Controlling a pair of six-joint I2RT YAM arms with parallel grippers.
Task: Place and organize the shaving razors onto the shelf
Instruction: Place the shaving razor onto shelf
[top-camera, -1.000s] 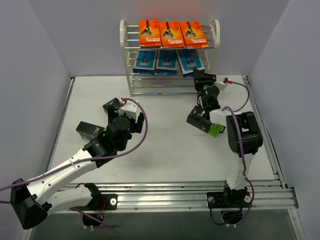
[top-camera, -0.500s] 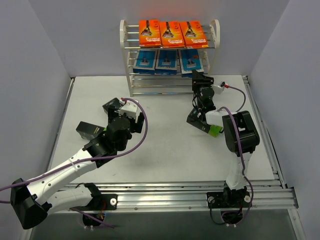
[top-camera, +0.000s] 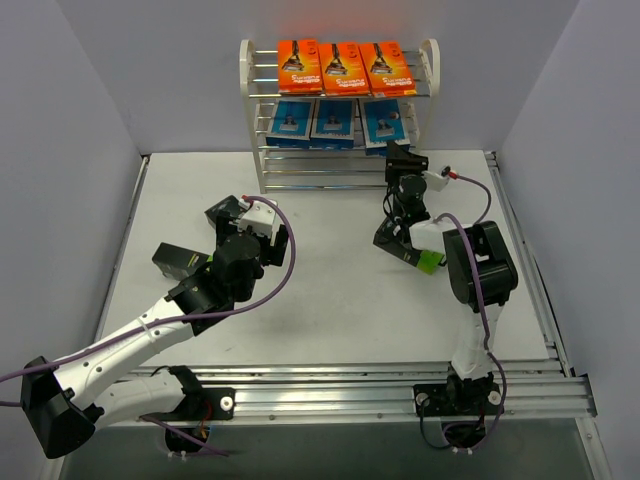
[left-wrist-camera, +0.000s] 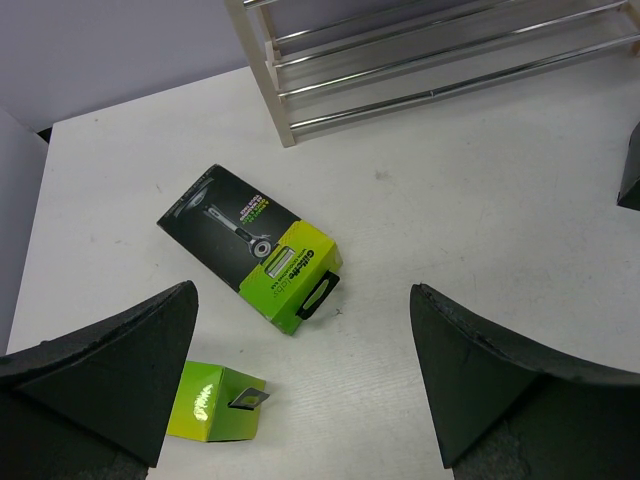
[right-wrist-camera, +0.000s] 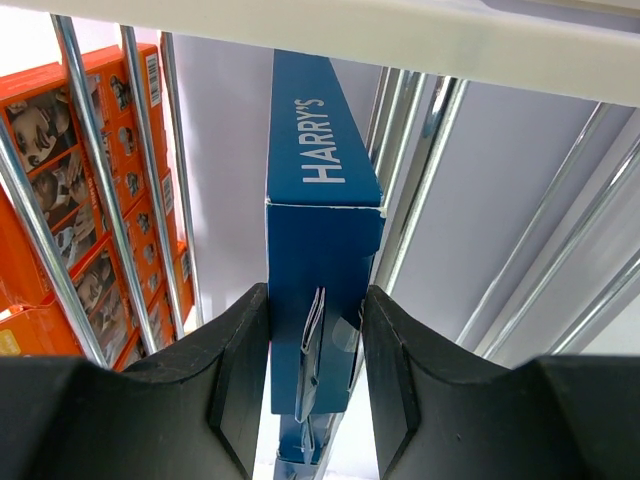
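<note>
At the near left, the left gripper (left-wrist-camera: 302, 296) hung with its fingers wide apart and holding nothing, above a black-and-green box (left-wrist-camera: 262, 247) that lay flat on the table (left-wrist-camera: 480, 200). A second box (left-wrist-camera: 215, 402) lay just nearer, and its green end was under one finger. If this gripper came down carelessly, in my judgement a finger could land on the second box and push it away instead of taking the first one. At the near right, a third box (top-camera: 408, 246) lay on the table just beside the right arm, so a wide backward move of that arm could knock it. Farther, at the right end of the middle tier of the shelf (top-camera: 431, 70), the right gripper (right-wrist-camera: 315, 300) was clamped on the lower part of a blue pack (right-wrist-camera: 322, 170), which stood next to the two other blue packs (top-camera: 310, 122). Here was the main risk, I think. The rods (right-wrist-camera: 90, 200) are thin and have gaps between them, and I could not tell whether the bottom edge of the pack rested on them. If the fingers let go too early, the pack could slip through or fall forward. A sideways pull could also push over its neighbour. On the far top tier the three orange cards (top-camera: 340, 67) stood in a row.
</note>
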